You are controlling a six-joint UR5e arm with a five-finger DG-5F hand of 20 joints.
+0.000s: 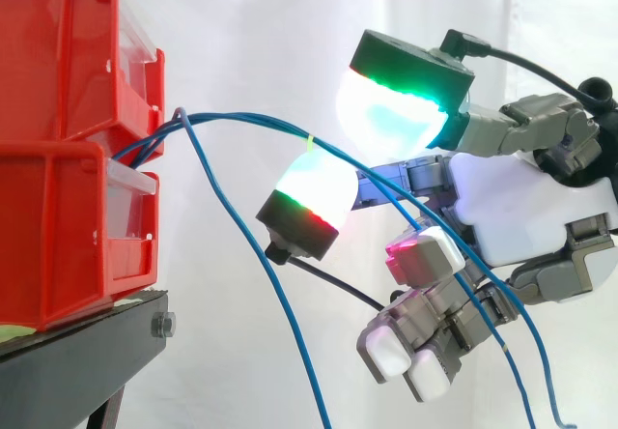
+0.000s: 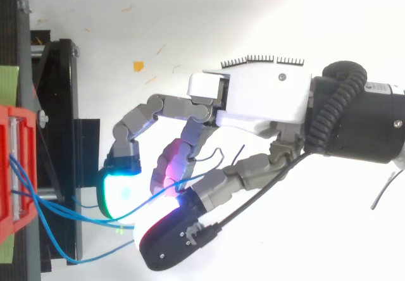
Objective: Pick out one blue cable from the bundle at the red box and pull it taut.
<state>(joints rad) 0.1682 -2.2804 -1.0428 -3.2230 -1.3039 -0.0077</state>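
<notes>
hand nearest, half-closed; blue cables from red box cross it; cannot tell whether any is gripped.

Thin blue cables exit btwn stacked red boxes, fan rightward, sag downward, slack.

Black stand with a bolt, before a white curtain

Blue cables, ends beyond bottom edge
</notes>
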